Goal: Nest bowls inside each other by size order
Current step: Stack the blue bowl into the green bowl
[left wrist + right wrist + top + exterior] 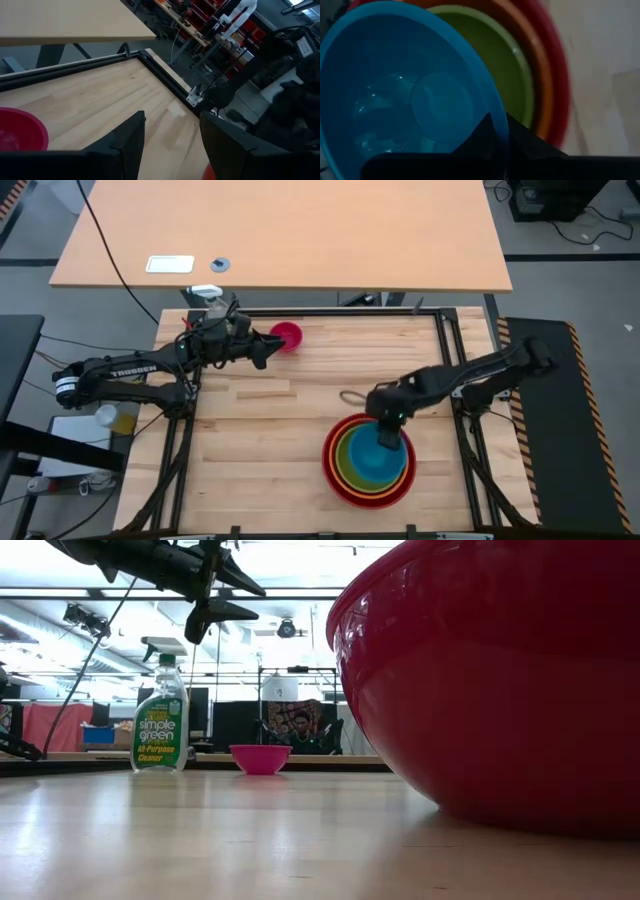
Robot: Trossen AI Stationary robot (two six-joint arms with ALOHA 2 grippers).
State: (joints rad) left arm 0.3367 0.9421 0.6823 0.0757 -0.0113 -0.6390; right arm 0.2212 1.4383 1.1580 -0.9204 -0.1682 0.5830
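The red bowl [330,470] stands at the table's near right with the orange bowl [341,476] and the lime green bowl [354,445] nested in it. My right gripper [386,430] is above them, shut on the blue bowl [378,462], which is held over the green one. The magenta-pink bowl [288,336] stands on its base at the far middle, also seen in the low view [260,758]. My left gripper [270,346] is open and empty, just left of the pink bowl and above it [228,598]. My right gripper holds the blue bowl by its rim [501,131], one finger inside [482,132] and one outside [525,137], coming from above. The bowl is open side up, off-centre over the lime green bowl [495,60].
A yellow-green spray bottle [160,720] stands at the table's far left. A black frame [445,350] runs along the table's edges. A separate desk [280,230] lies beyond the far edge. Bare wood lies between the pink bowl and the stack.
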